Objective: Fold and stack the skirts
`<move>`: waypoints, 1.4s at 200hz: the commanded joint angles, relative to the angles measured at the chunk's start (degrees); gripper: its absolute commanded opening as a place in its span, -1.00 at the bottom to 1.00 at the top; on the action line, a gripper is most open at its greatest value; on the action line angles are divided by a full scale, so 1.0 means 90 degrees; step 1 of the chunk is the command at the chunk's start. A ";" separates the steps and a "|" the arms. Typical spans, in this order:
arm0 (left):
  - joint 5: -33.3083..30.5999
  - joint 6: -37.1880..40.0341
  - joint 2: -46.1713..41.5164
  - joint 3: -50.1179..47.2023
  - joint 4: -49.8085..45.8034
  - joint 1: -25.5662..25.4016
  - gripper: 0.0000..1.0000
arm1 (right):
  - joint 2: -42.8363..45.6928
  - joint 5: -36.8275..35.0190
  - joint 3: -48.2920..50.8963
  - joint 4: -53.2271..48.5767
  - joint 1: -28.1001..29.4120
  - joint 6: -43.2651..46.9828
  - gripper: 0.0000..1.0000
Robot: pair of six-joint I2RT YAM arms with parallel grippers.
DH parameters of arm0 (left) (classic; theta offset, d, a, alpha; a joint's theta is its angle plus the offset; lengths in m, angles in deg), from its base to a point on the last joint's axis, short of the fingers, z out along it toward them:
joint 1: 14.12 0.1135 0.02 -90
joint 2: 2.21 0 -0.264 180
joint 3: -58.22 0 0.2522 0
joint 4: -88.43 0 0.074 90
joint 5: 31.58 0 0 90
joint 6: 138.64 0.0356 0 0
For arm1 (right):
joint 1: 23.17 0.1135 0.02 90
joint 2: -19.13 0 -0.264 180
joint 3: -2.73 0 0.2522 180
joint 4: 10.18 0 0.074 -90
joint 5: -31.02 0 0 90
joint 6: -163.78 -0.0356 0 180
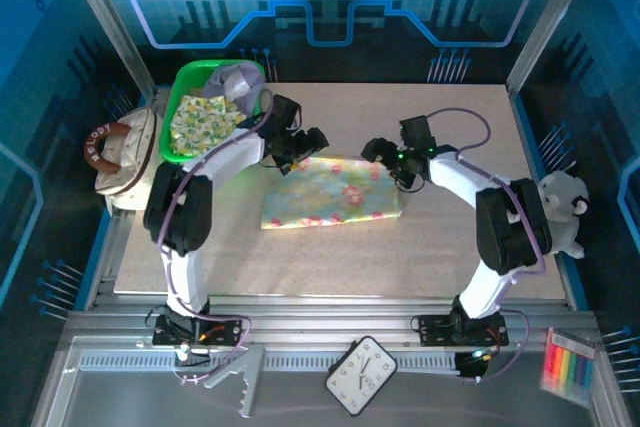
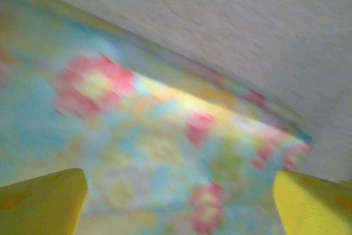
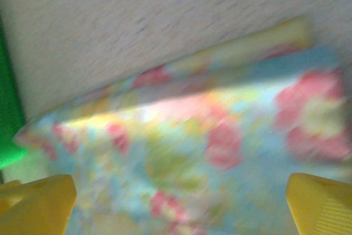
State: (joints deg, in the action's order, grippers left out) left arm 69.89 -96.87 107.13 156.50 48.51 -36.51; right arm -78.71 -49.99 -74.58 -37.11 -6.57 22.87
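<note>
Pastel floral cloth skirt (image 1: 330, 197) looks folded, left gripper (image 1: 303, 147) and right gripper (image 1: 380, 154) jaws open over its far edge; next: work on this skirt further.

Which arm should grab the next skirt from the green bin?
Left. The left gripper hangs open beside the green bin holding the leafy yellow-green skirt; the right gripper is farther, across the floral skirt.
</note>
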 commanded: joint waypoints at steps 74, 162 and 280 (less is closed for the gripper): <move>0.1336 -0.3596 -0.1313 -0.3591 0.3992 -0.0471 0.98 | 0.0230 0.1371 0.1731 0.2386 0.0991 -0.2341 1.00; 0.0408 -0.2768 -0.1543 -0.5031 0.2361 0.0275 0.98 | 0.0574 0.0395 0.2380 0.0952 0.0290 -0.1261 1.00; 0.0437 -0.1634 -0.2386 -0.4592 0.1089 0.0365 0.98 | 0.0144 0.0776 0.2484 0.0828 -0.0418 -0.0807 1.00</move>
State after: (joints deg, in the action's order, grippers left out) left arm 76.86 -115.54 88.55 116.87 66.94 -34.46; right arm -72.92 -40.53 -54.54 -25.85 -9.52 15.37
